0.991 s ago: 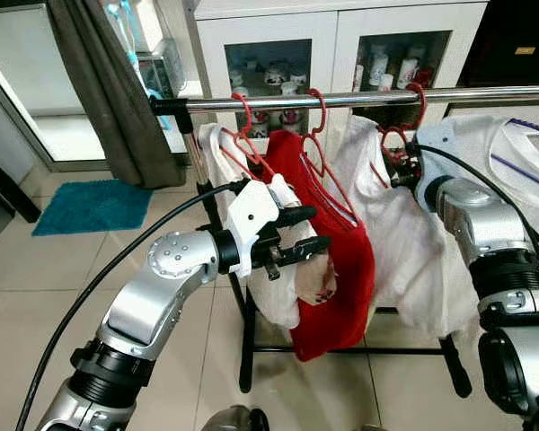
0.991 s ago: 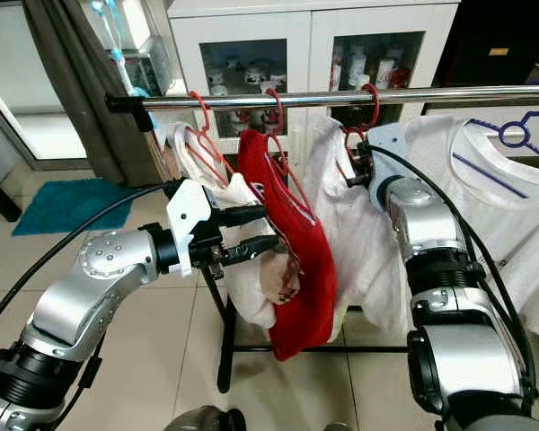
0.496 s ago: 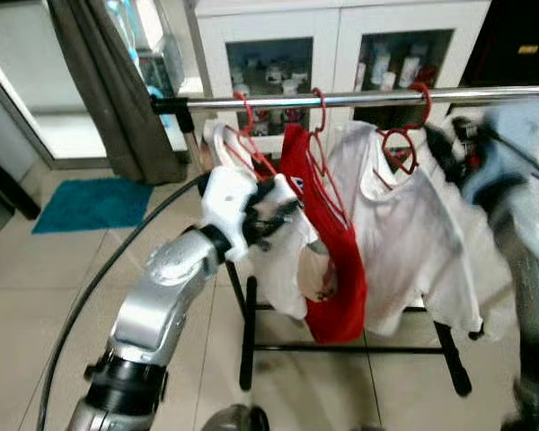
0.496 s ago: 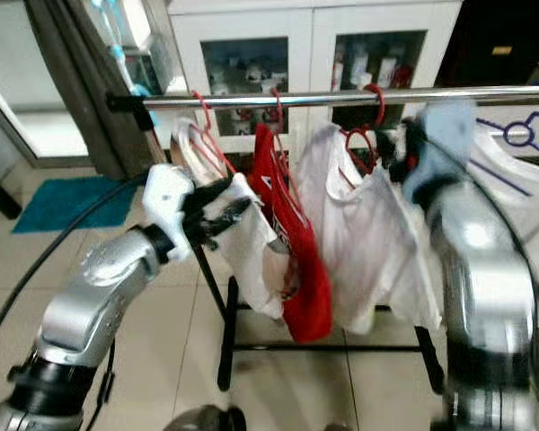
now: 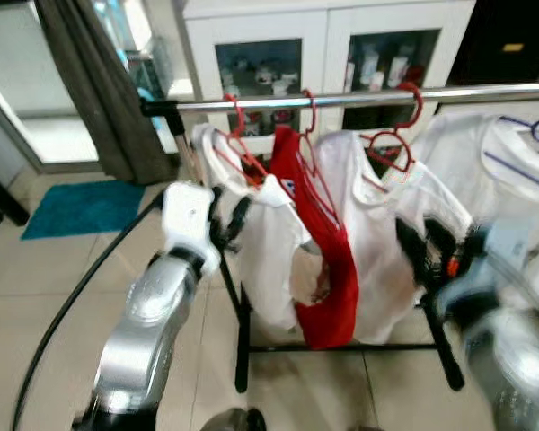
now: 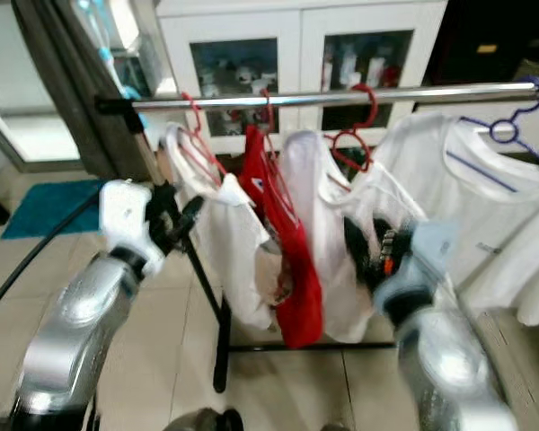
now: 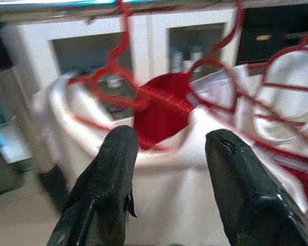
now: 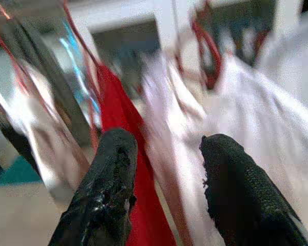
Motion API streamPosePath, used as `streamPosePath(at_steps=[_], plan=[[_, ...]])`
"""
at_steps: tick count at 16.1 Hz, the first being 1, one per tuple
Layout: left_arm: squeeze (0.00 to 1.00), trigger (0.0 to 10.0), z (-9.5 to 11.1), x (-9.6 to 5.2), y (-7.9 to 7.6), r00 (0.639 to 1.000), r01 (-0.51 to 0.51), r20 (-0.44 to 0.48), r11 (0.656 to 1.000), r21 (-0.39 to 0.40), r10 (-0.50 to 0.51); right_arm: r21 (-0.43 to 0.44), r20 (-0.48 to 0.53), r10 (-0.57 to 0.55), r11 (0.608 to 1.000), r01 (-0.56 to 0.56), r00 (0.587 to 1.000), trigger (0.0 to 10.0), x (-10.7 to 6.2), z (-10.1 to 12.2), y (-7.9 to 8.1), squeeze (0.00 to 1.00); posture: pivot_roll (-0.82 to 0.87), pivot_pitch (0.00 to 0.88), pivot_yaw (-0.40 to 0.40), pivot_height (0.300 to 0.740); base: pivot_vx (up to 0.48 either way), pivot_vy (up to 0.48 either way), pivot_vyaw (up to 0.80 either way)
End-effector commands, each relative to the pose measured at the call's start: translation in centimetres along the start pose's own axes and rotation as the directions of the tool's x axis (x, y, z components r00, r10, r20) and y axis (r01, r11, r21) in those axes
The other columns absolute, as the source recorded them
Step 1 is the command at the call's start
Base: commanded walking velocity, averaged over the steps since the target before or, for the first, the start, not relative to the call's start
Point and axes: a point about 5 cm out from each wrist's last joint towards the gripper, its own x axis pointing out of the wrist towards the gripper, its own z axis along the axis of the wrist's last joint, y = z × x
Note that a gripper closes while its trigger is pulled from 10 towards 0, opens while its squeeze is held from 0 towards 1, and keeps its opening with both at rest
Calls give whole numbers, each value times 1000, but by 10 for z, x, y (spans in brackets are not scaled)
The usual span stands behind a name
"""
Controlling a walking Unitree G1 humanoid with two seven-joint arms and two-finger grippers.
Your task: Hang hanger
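A silver rail point(image 5: 359, 97) carries three red hangers. The right one point(image 5: 397, 135) hangs by its hook with a white shirt point(image 5: 377, 251) on it. Left of it a red garment point(image 5: 328, 269) and another white shirt point(image 5: 269, 260) hang on their own hangers. My right gripper point(image 5: 422, 247) is blurred, in front of the right white shirt, fingers open and empty point(image 8: 167, 141). My left gripper point(image 5: 232, 220) is beside the left white shirt, open with nothing between its fingers point(image 7: 169, 138).
Further right on the rail a white shirt hangs on a blue hanger point(image 6: 503, 130). Behind stands a white glass-door cabinet point(image 5: 251, 36). A grey curtain point(image 5: 90, 81) and a teal mat point(image 5: 81, 206) are at the left. The rack's black legs point(image 5: 242, 350) stand on tiled floor.
My right arm has moved from the red hanger at the rail to in front of the white shirt; the hanger stays hooked. My left gripper has drawn back leftward from the clothes.
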Motion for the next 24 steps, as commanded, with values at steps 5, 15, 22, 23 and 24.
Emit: streamPosePath(at_steps=[5,15,22,23,24], plan=[[0,10000,-6,-13,13,991,-131,-10,991,-4,131,-7,23,21,1000,-21,1000,10000,10,-12,11,0,-31,32,80,740,0,0,0],[0,10000,-11,-16,15,993,-114,-30,993,12,114,-2,-42,52,999,-52,998,10000,23,-32,13,0,36,0,34,740,0,0,0],[0,10000,-11,-16,15,993,-114,-30,993,12,114,-2,-42,52,999,-52,998,10000,23,-32,13,0,36,0,34,740,0,0,0],[0,10000,-11,-16,15,993,-114,-30,993,12,114,-2,-42,52,999,-52,998,10000,23,-32,13,0,36,0,34,740,0,0,0],[0,10000,-11,-16,15,993,-114,-30,993,12,114,-2,-42,52,999,-52,998,10000,23,-32,13,0,36,0,34,740,0,0,0]])
